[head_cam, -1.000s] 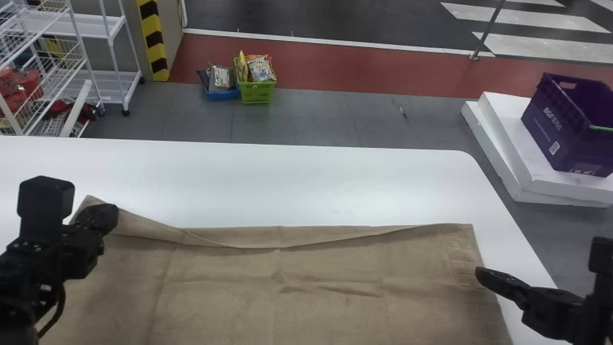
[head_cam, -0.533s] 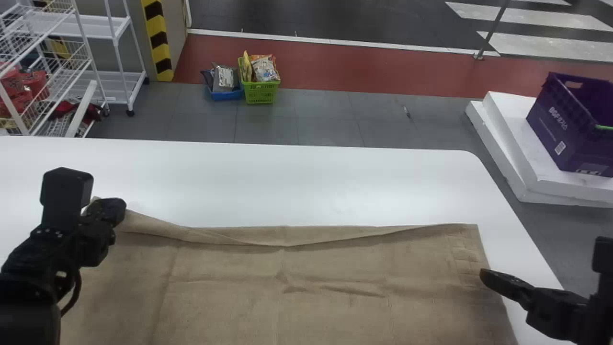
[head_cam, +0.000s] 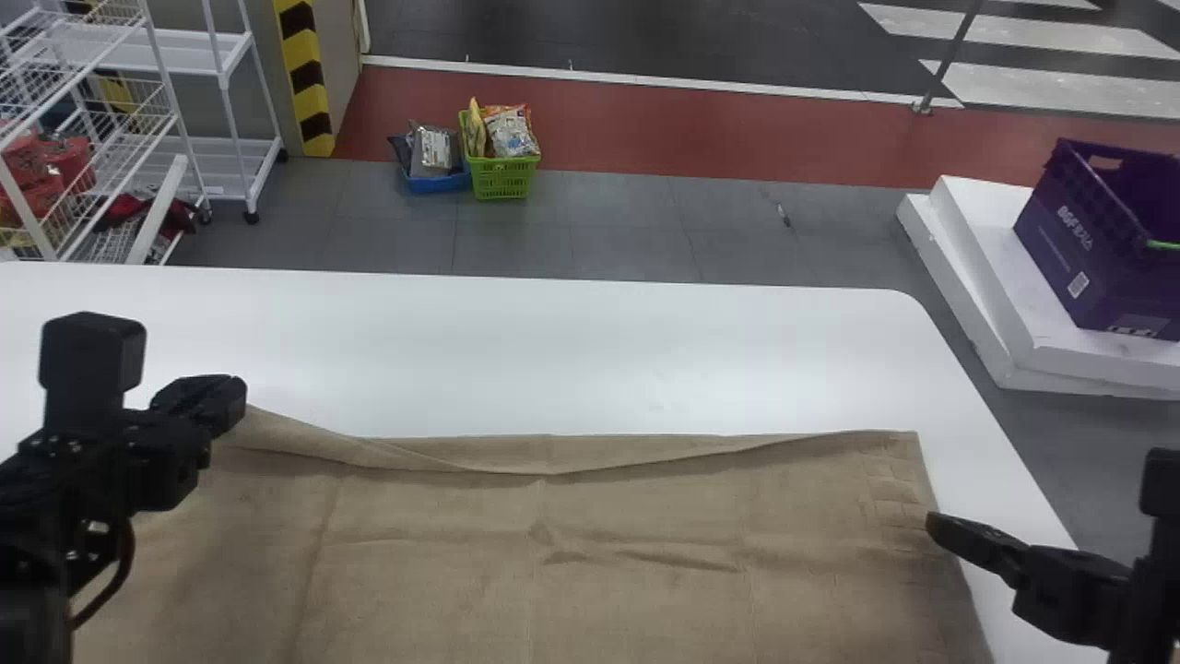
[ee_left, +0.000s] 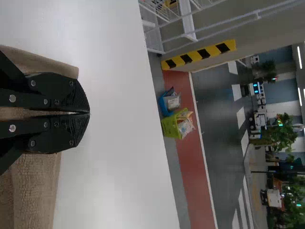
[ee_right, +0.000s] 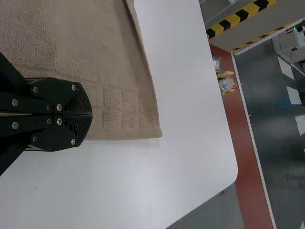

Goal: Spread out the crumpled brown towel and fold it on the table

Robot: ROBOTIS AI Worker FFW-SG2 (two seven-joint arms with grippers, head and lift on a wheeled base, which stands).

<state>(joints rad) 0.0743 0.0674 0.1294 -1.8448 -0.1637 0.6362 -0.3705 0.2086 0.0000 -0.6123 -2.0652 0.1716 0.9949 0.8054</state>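
One brown towel, spread and lightly creased across the near part of a white worktop, with a loose fold along its far edge. Left gripper, fingers together, at the towel's far left; right gripper, fingers likewise together, at its right edge.

White table with a rounded far right corner; beyond it, grey tiled floor, a red strip, and white wire shelving at far left.
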